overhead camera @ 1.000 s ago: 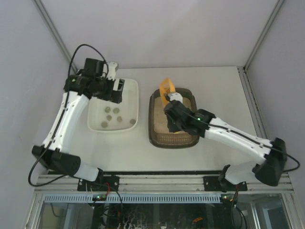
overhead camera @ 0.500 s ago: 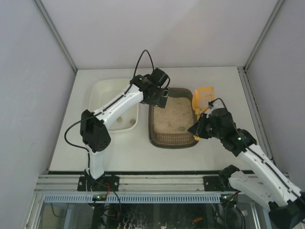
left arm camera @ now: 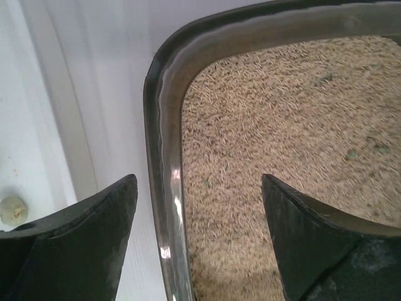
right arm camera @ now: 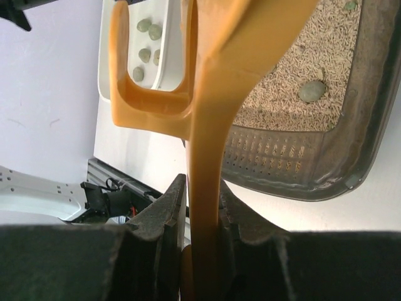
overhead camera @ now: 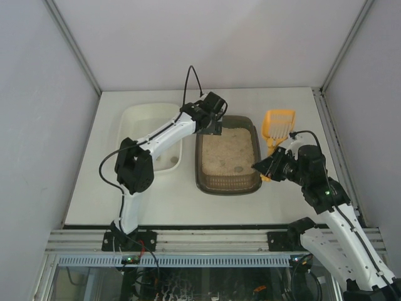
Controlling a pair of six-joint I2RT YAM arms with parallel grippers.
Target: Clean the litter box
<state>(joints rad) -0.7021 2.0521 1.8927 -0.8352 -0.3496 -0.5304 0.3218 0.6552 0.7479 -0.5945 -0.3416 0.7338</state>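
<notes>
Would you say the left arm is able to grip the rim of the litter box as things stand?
Probably yes. The left tool is open and straddles the rim of the litter box, one jaw outside the wall, the other above the litter; nothing lies between them but the rim.

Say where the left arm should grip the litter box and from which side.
Grip the litter box by the long wall facing the white tray, coming straight down. That rim is a thin upright lip, with litter low inside and a gap outside, so a finger fits each side; the open left tool straddles it.
</notes>
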